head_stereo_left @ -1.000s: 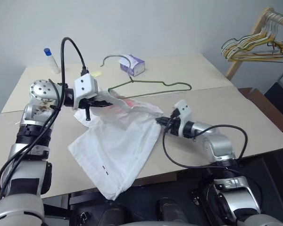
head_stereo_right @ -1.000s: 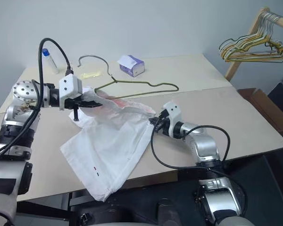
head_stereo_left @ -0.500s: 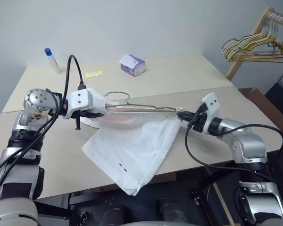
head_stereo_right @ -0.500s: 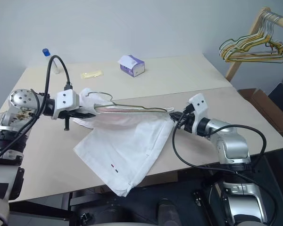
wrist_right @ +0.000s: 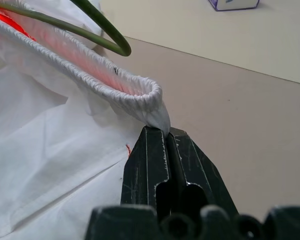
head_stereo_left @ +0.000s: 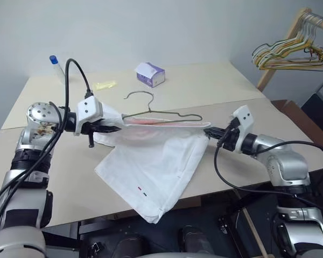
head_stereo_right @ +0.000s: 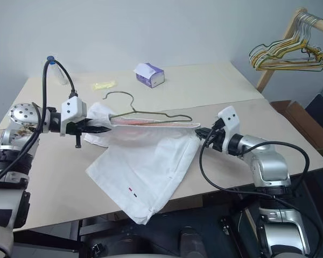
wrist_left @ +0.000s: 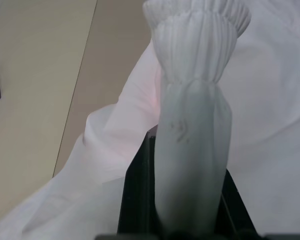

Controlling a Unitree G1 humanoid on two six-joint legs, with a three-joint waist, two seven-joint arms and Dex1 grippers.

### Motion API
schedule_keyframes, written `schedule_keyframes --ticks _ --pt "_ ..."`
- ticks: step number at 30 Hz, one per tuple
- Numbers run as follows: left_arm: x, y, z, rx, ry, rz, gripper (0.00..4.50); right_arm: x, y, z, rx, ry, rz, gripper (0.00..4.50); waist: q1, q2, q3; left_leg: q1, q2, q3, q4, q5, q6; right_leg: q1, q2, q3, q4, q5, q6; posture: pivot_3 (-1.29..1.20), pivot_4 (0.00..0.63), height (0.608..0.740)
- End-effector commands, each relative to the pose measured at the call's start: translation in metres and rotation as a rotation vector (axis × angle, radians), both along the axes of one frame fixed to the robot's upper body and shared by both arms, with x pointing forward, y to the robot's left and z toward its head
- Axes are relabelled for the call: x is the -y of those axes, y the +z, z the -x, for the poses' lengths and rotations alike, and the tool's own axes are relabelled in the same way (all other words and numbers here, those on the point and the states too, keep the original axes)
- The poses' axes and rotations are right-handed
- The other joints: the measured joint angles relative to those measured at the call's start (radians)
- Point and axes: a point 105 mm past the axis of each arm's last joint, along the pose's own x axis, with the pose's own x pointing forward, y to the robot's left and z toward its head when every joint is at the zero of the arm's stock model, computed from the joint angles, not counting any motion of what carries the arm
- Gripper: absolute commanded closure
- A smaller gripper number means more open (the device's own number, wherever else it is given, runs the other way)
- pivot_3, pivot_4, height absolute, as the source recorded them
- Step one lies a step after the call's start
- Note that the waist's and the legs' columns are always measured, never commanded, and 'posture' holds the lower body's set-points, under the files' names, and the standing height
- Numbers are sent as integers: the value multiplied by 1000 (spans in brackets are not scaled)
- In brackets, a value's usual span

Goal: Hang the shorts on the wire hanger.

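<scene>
The white shorts (head_stereo_left: pixel 156 161) hang by their gathered waistband, pulled taut between my two grippers, and the legs drape over the table to its front edge. My left gripper (head_stereo_left: pixel 114 127) is shut on the bunched left end of the waistband (wrist_left: pixel 195 100). My right gripper (head_stereo_left: pixel 211 133) is shut on the right end (wrist_right: pixel 145 97). The olive-green wire hanger (head_stereo_left: pixel 167 114) lies along the top of the waistband with its hook (head_stereo_left: pixel 140 97) standing up. Its shoulder wire (wrist_right: pixel 105 35) ends just above the cloth. The hanger's bottom bar is partly hidden.
On the beige table (head_stereo_left: pixel 231 86) behind the shorts stand a purple-white tissue box (head_stereo_left: pixel 150 74), a blue-capped bottle (head_stereo_left: pixel 56 65) and a yellow packet (head_stereo_left: pixel 105 85). A bunch of hangers (head_stereo_left: pixel 290 54) hangs on a wooden rail at the far right.
My right gripper has swung out to the right, stretching the bunched waistband straight. The left gripper has sunk slightly. The hanger, earlier flat behind the shorts, now sits along the waistband.
</scene>
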Motion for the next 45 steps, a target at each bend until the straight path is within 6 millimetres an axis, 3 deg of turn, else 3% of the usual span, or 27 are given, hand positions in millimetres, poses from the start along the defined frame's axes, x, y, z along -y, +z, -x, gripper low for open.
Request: schedule_keyframes --ticks 1,6,15,29,40,45 --pt "-8 20 2 63 1 66 4198 17 11 -3 28 -53 30 4477 0 0 0 0 0 0 0 0 0 0 0 0 0 0 0 -57 0 740" --pt "0 32 6 56 -32 186 4198 19 4 -4 4 -63 37 4477 -4 0 0 0 0 0 0 0 0 0 0 0 0 0 0 -52 0 740" --pt "-2 25 16 44 -75 165 4198 24 3 -6 -6 -63 49 4477 -14 0 0 0 0 0 0 0 0 0 0 0 0 0 0 -49 0 740" --pt "20 42 29 78 -155 297 4198 29 -8 -10 -53 -67 48 4477 -13 0 0 1 0 -1 0 0 0 1 0 0 0 0 0 -37 0 740" --pt "22 31 39 38 -183 286 4198 36 -9 -18 -58 -88 48 4477 -14 0 0 2 0 0 0 0 0 1 0 1 0 0 0 -34 0 740" --pt "14 15 28 76 -104 174 4198 36 -4 -17 -41 -73 63 4477 -13 0 0 2 0 0 0 0 0 1 0 1 -1 0 0 -40 0 740"
